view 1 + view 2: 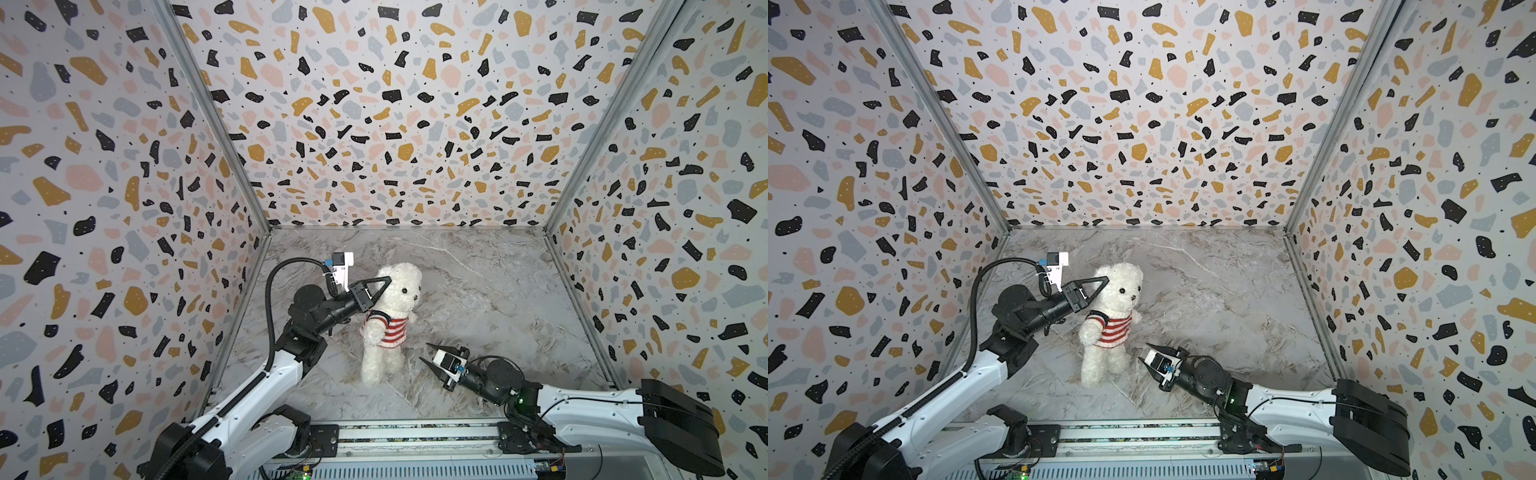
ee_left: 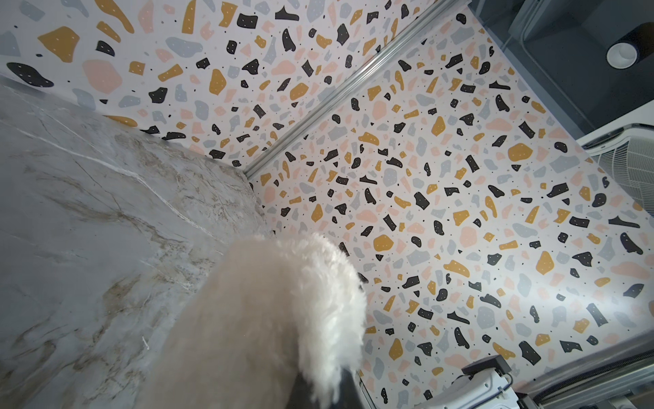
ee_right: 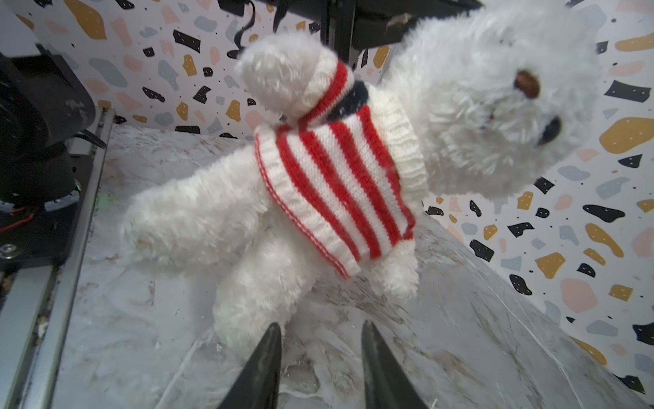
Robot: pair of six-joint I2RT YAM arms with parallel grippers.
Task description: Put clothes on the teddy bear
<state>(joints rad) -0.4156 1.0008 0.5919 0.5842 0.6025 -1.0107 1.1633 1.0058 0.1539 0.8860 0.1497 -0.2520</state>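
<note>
The teddy bear stands upright mid-table in both top views, cream-white and fluffy. It wears a red-and-white striped sweater over its torso, with both arms through the sleeves. My left gripper is shut on the fur at the side of the bear's head, near an ear. In the left wrist view the white fur covers the jaws. My right gripper is open and well above the table, just right of the bear's legs, with nothing between its fingers.
Terrazzo-patterned walls enclose the grey marble tabletop on the left, back and right. A metal rail with the arm bases runs along the front edge. Bare table lies behind and to the right of the bear.
</note>
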